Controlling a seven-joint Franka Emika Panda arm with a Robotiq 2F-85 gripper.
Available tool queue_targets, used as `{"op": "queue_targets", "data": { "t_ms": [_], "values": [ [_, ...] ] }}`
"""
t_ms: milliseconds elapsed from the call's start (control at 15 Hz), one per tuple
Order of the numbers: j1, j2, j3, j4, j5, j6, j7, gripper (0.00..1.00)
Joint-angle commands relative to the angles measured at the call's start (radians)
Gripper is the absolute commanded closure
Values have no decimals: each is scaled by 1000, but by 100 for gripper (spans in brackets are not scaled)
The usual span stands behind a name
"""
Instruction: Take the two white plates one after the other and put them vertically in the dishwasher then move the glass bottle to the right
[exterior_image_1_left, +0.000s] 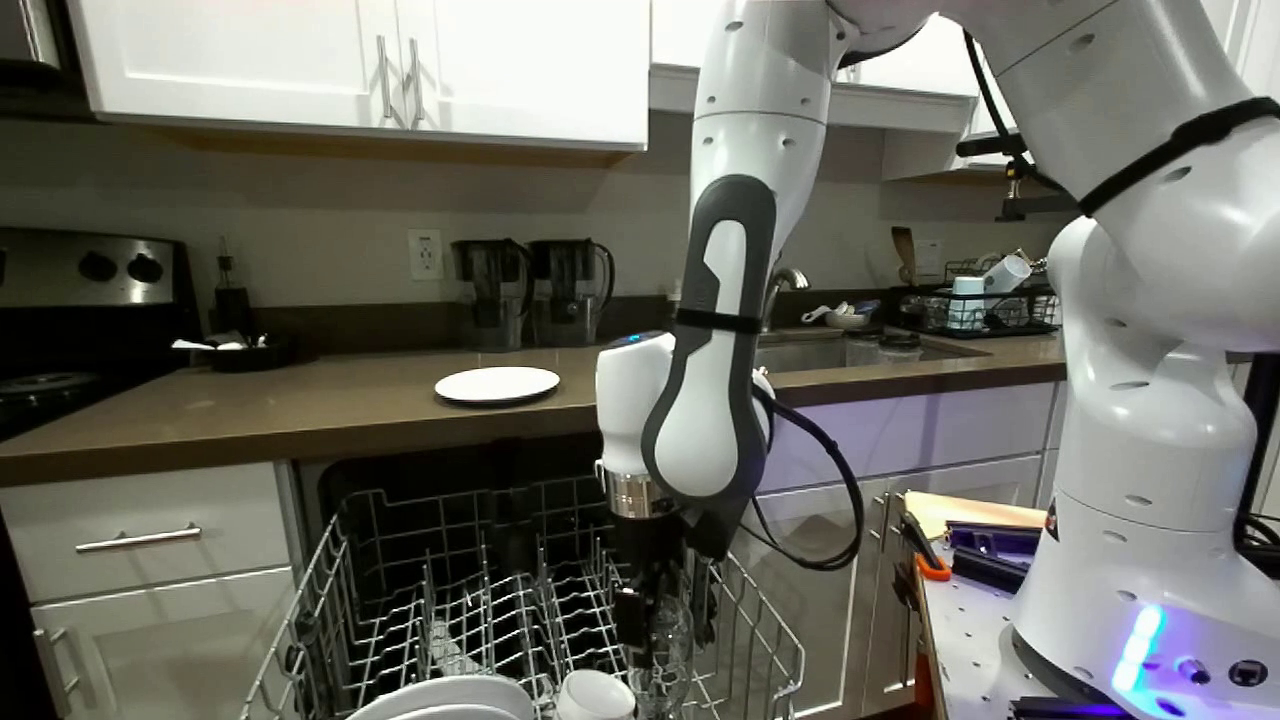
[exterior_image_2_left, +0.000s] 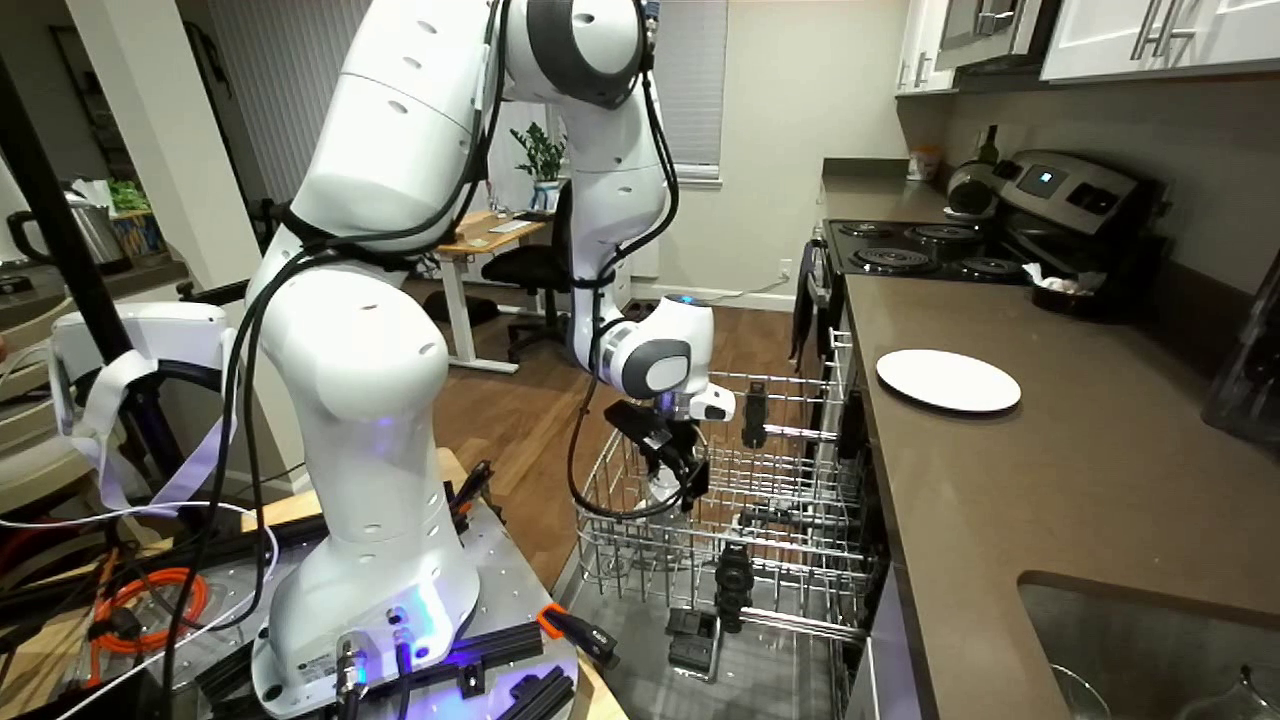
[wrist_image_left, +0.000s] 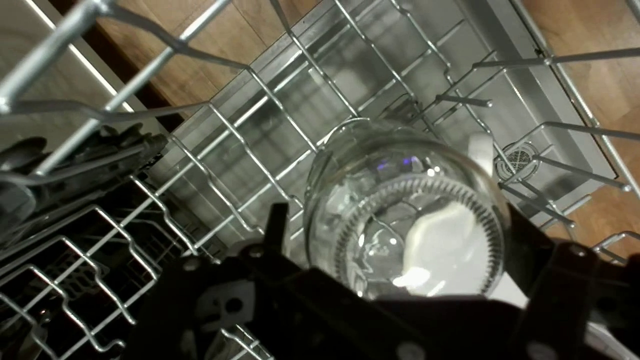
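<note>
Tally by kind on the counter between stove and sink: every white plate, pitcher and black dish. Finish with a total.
White plate: 1
Pitchers: 2
Black dish: 1
Total: 4

Wrist view: pincer (wrist_image_left: 398, 220) near-black, glare on glass bottle (wrist_image_left: 400, 200). White plate (exterior_image_1_left: 498, 384) overexposed, both exterior views.
</note>
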Motion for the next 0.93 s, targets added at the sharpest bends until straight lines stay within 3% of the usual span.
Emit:
{"op": "queue_targets", "data": {
  "t_ms": [0, 200, 333, 867],
  "values": [
    [31, -94, -37, -41, -36, -72, 37, 0],
    [38, -163, -58, -57, -65, -113, 36, 0],
    [-1, -223, -27, -67, -62, -155, 5, 0],
    [-52, -368, 11, -60, -43, -270, -17, 0]
  ]
}}
